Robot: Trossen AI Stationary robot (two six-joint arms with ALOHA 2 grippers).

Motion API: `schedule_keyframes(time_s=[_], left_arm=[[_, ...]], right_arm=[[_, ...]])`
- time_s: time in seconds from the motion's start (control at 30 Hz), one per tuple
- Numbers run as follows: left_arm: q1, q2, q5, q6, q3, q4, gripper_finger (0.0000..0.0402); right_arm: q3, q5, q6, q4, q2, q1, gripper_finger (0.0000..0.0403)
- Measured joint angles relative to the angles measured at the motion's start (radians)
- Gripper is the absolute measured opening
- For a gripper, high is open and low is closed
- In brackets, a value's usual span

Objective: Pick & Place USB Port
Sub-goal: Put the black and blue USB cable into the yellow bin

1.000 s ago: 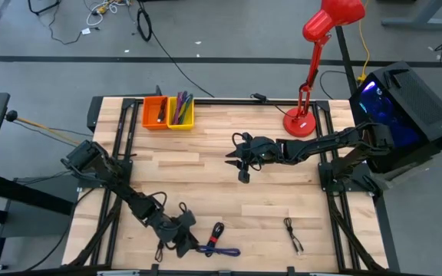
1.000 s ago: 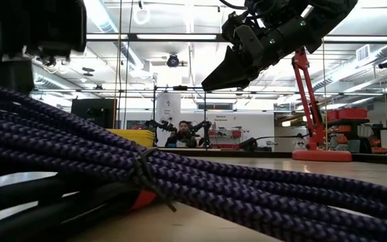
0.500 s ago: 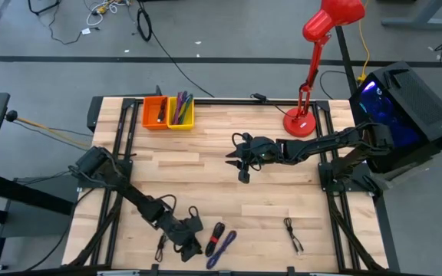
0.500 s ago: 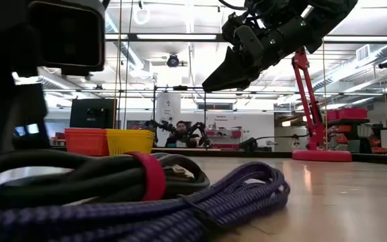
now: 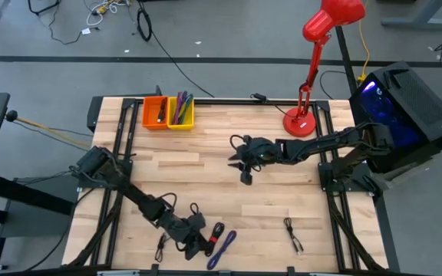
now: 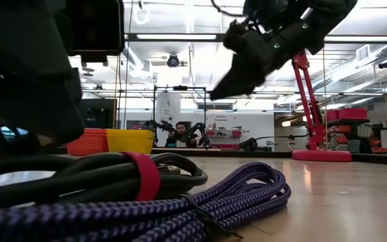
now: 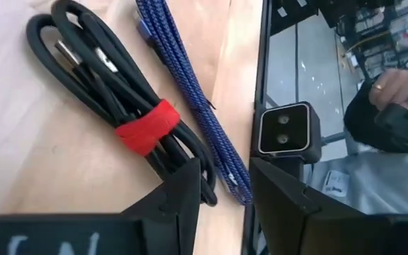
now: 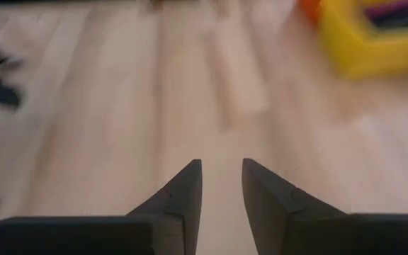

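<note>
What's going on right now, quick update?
Left gripper open, empty, low over the black cable with red strap. Right gripper open, empty, mid-table. Purple cable lies right alongside.

L gripper (image 7: 222, 180) low, part-open — R gripper (image 8: 222, 180) raised, part-open.

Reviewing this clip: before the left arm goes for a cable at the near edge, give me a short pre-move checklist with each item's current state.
1. Left gripper empty with its jaws apart: ok.
2. Black cable bundle with the red strap lies loose on the table, just ahead of the left fingertips: ok.
3. Purple braided cable kept separate from the target: not ok, it lies right alongside the black bundle and could get caught too.
4. Right gripper out of the way: ok, it hangs above mid-table, empty with jaws apart.
5. Orange and yellow bins reachable at the far edge: ok.
6. Which cable is the USB one: cannot tell.
</note>
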Motion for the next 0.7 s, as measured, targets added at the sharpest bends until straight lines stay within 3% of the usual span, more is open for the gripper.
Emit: schedule_keyframes(time_s=[0.13, 0.2, 0.47, 0.7], left_arm=[[0.014, 0.0, 0.005, 0.05, 0.0, -0.006, 0.0128], [0.023, 0.0, 0.003, 0.085, 0.0, -0.01, 0.0128], [0.066, 0.0, 0.0, 0.187, 0.0, -0.014, 0.0128], [0.077, -0.002, -0.007, 0.216, 0.0, -0.006, 0.0128]], right_arm=[[0.0, -0.167, 0.099, -0.094, 0.0, 0.044, 0.0102], [0.0, -0.197, 0.111, -0.105, 0.0, 0.114, 0.0102], [0.001, 0.038, 0.243, -0.073, 0.031, 0.427, 0.0102], [0.001, 0.059, 0.352, 0.072, 0.174, 0.537, 0.0102]])
